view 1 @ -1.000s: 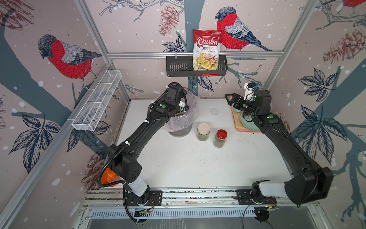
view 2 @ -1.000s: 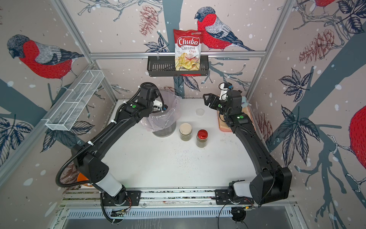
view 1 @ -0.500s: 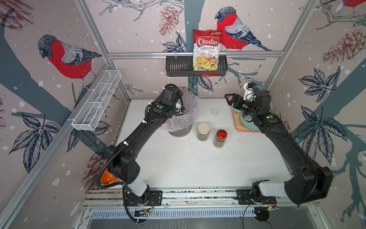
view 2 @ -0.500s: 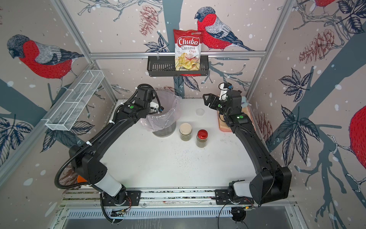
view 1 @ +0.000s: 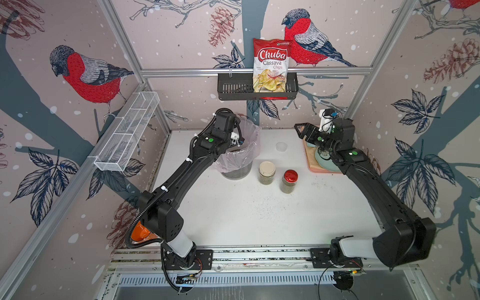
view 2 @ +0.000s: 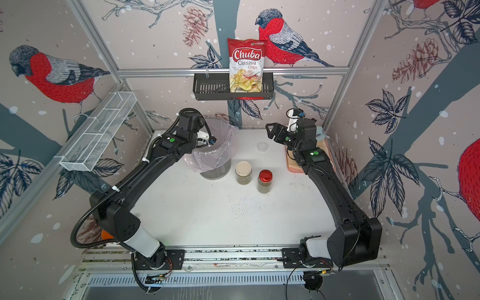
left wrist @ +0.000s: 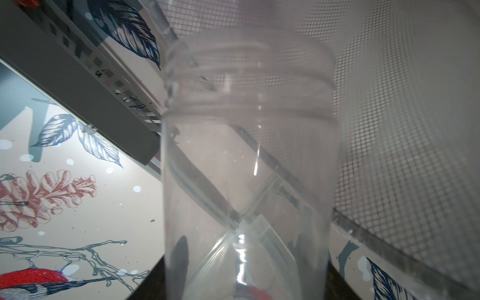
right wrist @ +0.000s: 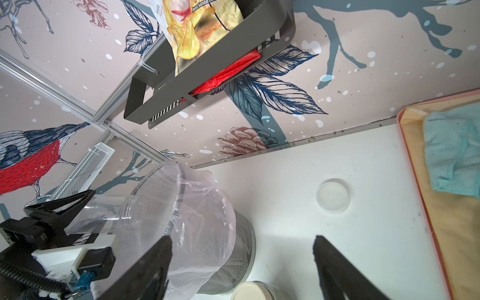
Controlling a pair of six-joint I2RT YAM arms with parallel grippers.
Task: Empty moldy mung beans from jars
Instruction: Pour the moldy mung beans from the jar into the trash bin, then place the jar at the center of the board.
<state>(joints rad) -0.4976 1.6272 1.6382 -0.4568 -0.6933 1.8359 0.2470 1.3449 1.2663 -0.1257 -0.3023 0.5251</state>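
Sideways, clear cylindrical jar [right wrist: 109, 214] at filmy-lined mesh bin [right wrist: 244, 254]

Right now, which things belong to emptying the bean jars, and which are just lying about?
Job: lidless jar in left gripper, lined bin, beige-lidded jar, red-lidded jar, mung beans, clear lid.
Lying about: chips bag, black basket, wire shelf, pink tray, blue cloth.

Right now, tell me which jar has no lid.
The clear jar in the left pincer, tilted toward the bin: open-mouthed. The beige-lidded jar and red-lidded jar stand capped on the table.
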